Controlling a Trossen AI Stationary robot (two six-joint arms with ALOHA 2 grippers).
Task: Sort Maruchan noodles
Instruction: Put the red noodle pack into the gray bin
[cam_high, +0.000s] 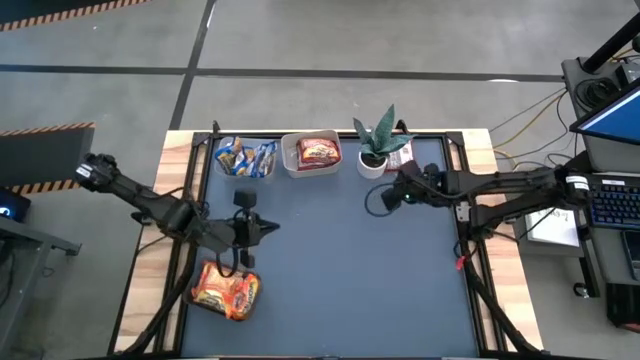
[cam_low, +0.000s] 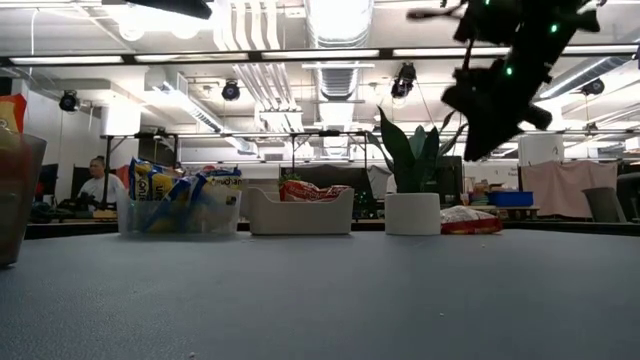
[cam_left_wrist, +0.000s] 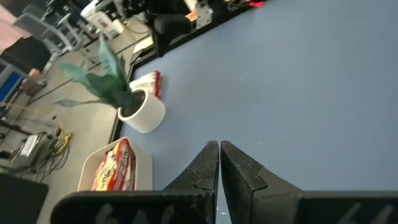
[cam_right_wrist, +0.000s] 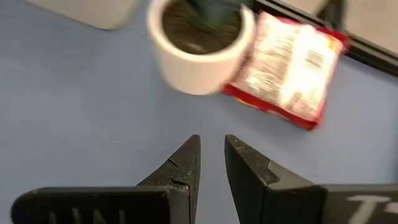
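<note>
Grey concrete flooring is surrounding the bench, whose blue-grey top is framed by wooden side edges. We are finding several things hard to make out. At the near-left corner a clear tub is holding orange-yellow packets, but the low view is cutting it off at the frame's edge, showing only a sliver of its wall. The red-and-white packet is lying flat on the bench near the far-right corner, touching the white plant pot; from above, the leaves are hiding most of it, while the right wrist view is showing its barcoded back plainly.

Along the far edge we are seeing two more containers: a clear tub with blue-yellow packets standing up in it, and just beside it a white tub holding a dark red packet lying flat.

The right gripper is hovering above the bench just in front of the pot, its fingers slightly parted and holding nothing. The left gripper is hanging over the left half of the bench, near the orange tub, its fingers pressed together and empty. The low view is showing the room beyond, where a seated person is appearing far behind the blue tub.
</note>
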